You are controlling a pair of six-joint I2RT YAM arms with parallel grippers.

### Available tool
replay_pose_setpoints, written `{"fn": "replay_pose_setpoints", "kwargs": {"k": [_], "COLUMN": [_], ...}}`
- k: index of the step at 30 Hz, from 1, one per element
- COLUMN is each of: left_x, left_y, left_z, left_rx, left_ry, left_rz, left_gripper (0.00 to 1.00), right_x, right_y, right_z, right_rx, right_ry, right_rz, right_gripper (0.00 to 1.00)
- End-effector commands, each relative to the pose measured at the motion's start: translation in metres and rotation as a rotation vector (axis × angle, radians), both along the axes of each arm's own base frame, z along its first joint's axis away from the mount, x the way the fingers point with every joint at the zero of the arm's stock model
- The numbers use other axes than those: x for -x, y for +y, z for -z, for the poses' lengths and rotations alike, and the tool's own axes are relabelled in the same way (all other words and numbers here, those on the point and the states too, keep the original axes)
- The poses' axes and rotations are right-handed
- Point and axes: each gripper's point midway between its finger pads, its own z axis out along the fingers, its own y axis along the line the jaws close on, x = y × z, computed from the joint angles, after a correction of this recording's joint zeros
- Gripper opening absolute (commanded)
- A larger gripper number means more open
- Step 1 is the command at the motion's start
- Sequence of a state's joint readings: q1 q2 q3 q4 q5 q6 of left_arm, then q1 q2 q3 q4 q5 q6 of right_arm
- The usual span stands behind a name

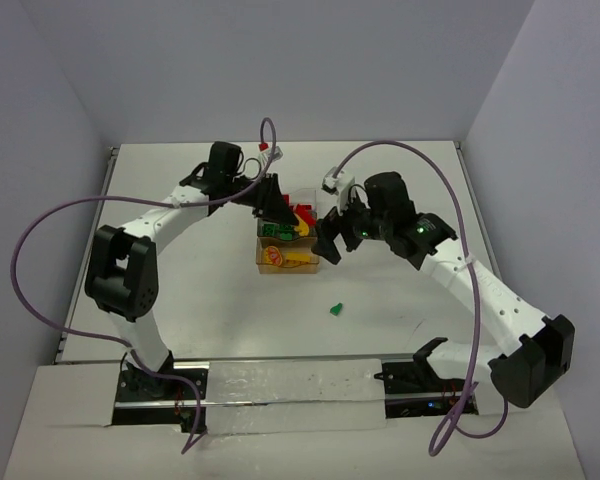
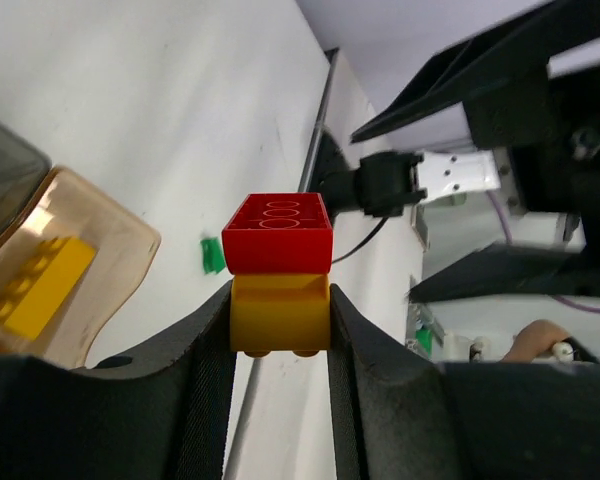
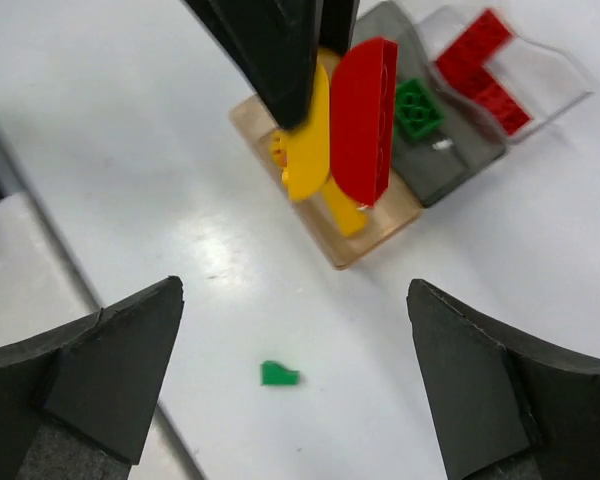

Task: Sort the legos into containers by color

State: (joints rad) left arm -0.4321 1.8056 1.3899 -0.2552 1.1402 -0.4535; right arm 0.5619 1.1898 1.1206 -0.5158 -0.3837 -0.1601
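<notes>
A two-colour stack (image 2: 280, 275), a red brick (image 2: 280, 232) pressed onto a yellow brick (image 2: 280, 318), hangs in the air over the row of trays. The left gripper (image 2: 280, 305) is closed tight on it. Its black fingers (image 2: 205, 380) pinch only the yellow half, and the red half stands clear above them. Below, the amber tray (image 3: 385, 228) holds a loose yellow piece (image 2: 40, 280). The grey tray (image 3: 455, 165) beside it holds a green piece (image 3: 418, 107), and the clear tray (image 3: 555, 85) at the other end holds red pieces (image 3: 480, 75). A small green brick (image 3: 278, 374) lies alone on the white table (image 3: 130, 150), well apart from the trays. The right gripper (image 3: 292, 300) faces the stack from near by, jaws spread wide and holding nothing.

The likely hazard is that the stack is two colours, so letting it go whole would put one brick in the wrong tray. Pulling the red brick off means the right gripper must close on a small exposed part, close to the left fingers — a skewed pull could twist the yellow brick out of its pinch and drop both. The two grippers could also bump and nudge the light trays.
</notes>
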Motion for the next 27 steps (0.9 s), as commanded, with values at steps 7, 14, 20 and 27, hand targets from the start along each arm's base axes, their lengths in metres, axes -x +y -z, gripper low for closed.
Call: {"fn": "replay_pose_setpoints", "kwargs": {"k": [7,14,20,27], "left_x": [0.058,0.068,0.086,0.102], "left_y": [0.029,0.025,0.015,0.006], "left_z": [-0.008,-0.027,-0.042,-0.047], "left_rx": [-0.014,0.028,0.059,0.083], "left_ry": [-0.278,-0.412,-0.49,-0.488], "left_rz": [0.249,0.261,0.288,0.34], "left_gripper": [0.0,0.0,0.0,0.0], "right_x": [0.046,0.044,0.038,0.045], "right_y": [0.013,0.028,0.035,0.038], "right_z": [-0.052,-0.046,-0.043,-0.058], "right_rx": [-0.288,-0.353,-0.39,-0.426], "right_ry": [0.172,0.311,0.372,0.371], "right_rz": [-0.351,-0.407,-0.407,-0.476], "right_gripper": [0.97,0.91,0.91,0.81]}}
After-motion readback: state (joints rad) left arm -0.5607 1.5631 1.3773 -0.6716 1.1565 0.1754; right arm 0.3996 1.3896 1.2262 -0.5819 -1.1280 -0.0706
